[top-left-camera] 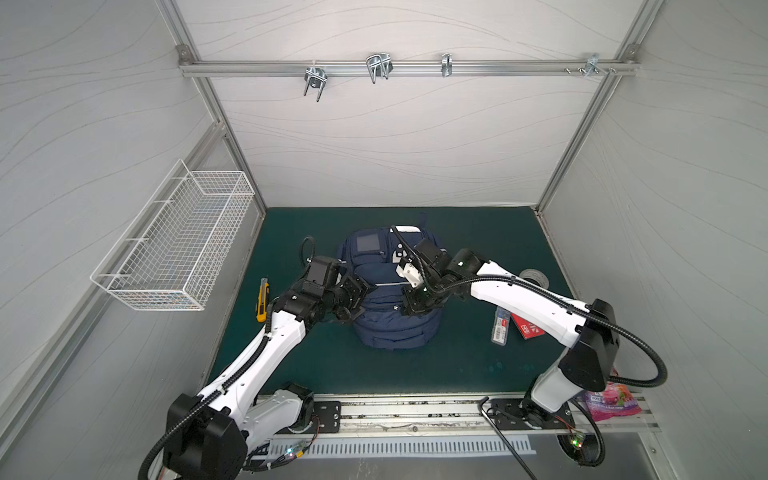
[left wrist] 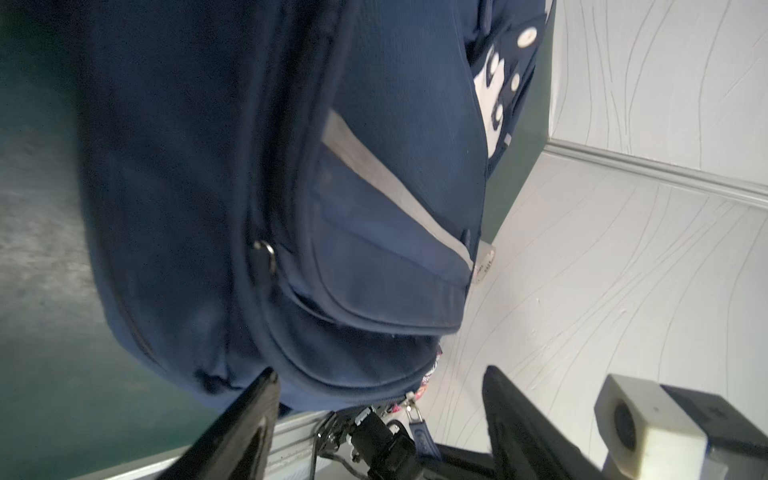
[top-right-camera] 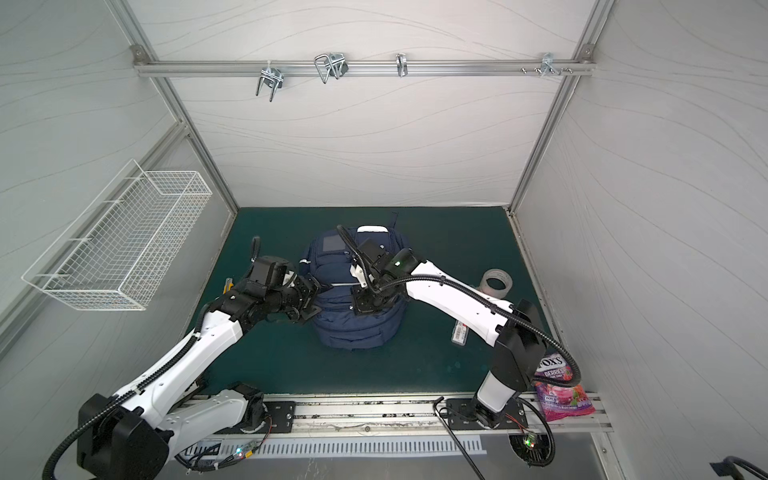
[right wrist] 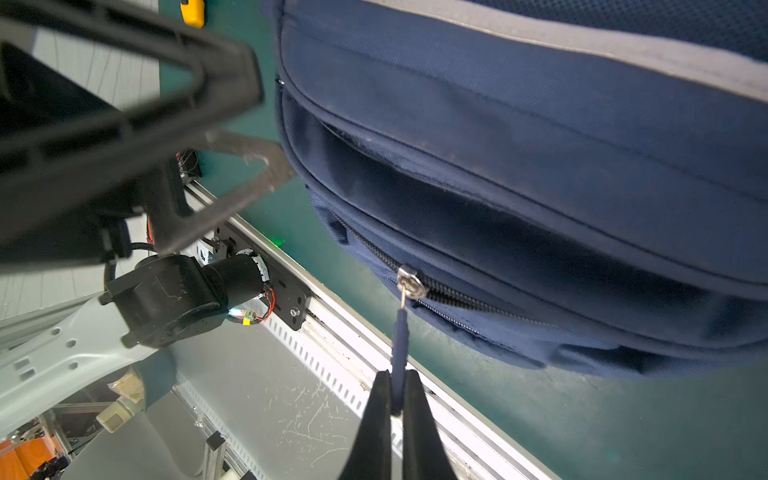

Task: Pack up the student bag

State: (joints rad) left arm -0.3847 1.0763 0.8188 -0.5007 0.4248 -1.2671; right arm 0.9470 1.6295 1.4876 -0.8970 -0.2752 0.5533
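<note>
Right tool (right wrist: 397, 374) is closed tight on the blue zipper pull (right wrist: 400, 332), which runs taut from the metal slider (right wrist: 409, 282) on a front compartment zip of the student bag (top-left-camera: 395, 328). Bag is navy and lies mid table (top-left-camera: 415, 370) on the green mat, front pockets up, white-patch end toward the back wall, bottom end toward the robot. Zip teeth look meshed on both sides of the slider, so the compartment reads as shut or barely started; inside not visible. Left tool (left wrist: 380, 380) is open, jaws wide apart at the bag's left flank with a bag corner between them; it grips nothing, and contact with the fabric is unclear. Outward: yellow utility knife (top-left-camera: 262, 300) on the table left of the bag by the left arm; clear lead case (top-left-camera: 500, 326) and red card (top-left-camera: 527, 328) right of the bag, partly under the right arm; tape roll (top-left-camera: 535, 277) farther back on the right; candy pouch (top-right-camera: 561, 395) on the front rail by the right arm's base; white wire basket (top-left-camera: 178, 237) on the left wall. Step, by my read: opening a zip, early in the task, nothing visibly packed. Next move calls for dragging the slider along its track while the left tool clamps fabric so the bag doesn't slide; pull in line with the track or the slider may jam.
</note>
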